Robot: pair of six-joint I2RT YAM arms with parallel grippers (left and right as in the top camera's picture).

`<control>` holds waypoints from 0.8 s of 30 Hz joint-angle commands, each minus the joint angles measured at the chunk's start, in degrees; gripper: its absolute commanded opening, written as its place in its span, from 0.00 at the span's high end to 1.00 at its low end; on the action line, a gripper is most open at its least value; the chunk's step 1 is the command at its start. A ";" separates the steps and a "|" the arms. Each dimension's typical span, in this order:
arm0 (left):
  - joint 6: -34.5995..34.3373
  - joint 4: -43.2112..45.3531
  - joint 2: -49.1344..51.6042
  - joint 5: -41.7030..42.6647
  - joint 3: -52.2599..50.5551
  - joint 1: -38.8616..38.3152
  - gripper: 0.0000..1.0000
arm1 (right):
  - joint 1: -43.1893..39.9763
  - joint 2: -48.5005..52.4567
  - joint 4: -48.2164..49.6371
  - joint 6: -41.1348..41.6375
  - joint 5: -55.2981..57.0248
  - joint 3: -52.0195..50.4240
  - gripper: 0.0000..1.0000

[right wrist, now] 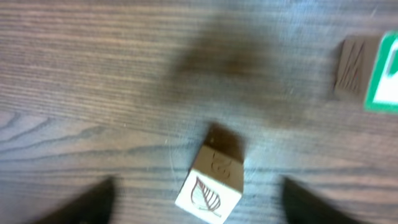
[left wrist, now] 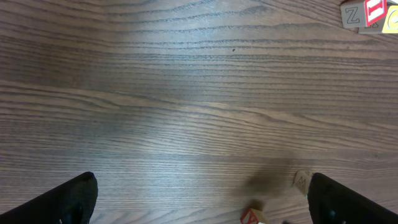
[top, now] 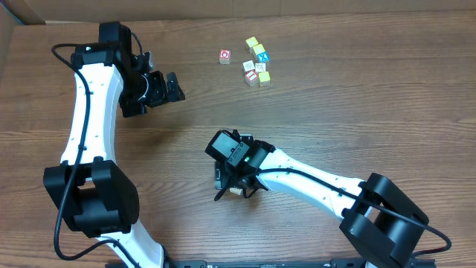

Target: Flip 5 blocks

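Several blocks (top: 256,64) lie in a loose cluster at the far middle of the table, with one red-printed block (top: 224,56) apart to their left. My right gripper (top: 236,187) hangs over the near middle. In the right wrist view a pale block with a leaf picture (right wrist: 210,185) lies tilted on the wood between its fingers (right wrist: 84,202), which stand apart from it and touch nothing. A green-edged block (right wrist: 379,71) sits further off to the right. My left gripper (top: 172,85) is wide open over bare wood, left of the cluster.
The left wrist view shows blocks at its top right corner (left wrist: 367,12), a red-printed one at the bottom edge (left wrist: 254,216) and a plain wooden one by the right finger (left wrist: 303,180). The table's edge shows at the far left.
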 commanded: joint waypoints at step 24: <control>-0.59 0.07 -0.02 0.07 1.51 -0.02 0.00 | 4.20 -1.31 6.32 12.85 3.87 -5.95 0.57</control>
